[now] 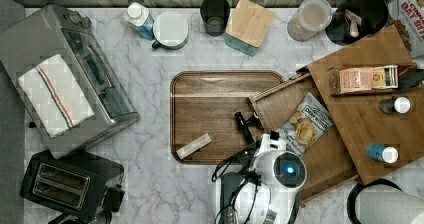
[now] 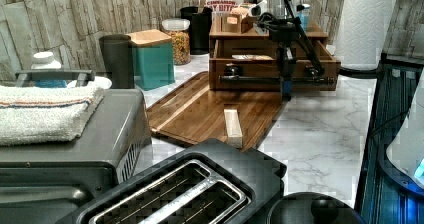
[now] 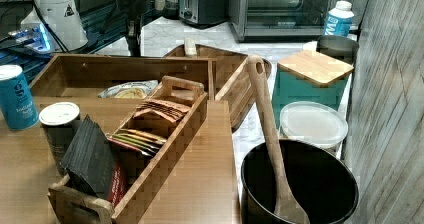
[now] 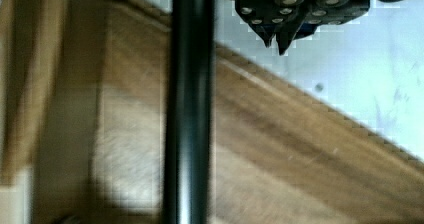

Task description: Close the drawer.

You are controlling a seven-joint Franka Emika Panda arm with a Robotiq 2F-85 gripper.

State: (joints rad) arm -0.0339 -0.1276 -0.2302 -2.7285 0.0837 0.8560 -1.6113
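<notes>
Black toaster (image 2: pixel 190 189) foremost on marble counter (image 2: pixel 320 134) (hand (image 4: pixel 276 43) pinched shut, empty).

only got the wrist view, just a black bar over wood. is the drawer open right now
Observer: Yes. The shallow medium-brown wooden drawer is pulled well out from under the box's flat wooden top board.
Operator: anything in it
Observer: A printed chip bag lies flat inside.
Operator: where's the hand
Observer: The hand hangs just in front of the drawer's front panel, by its black bar handle, above the far edge of the dark rounded-corner wooden tray.
</notes>
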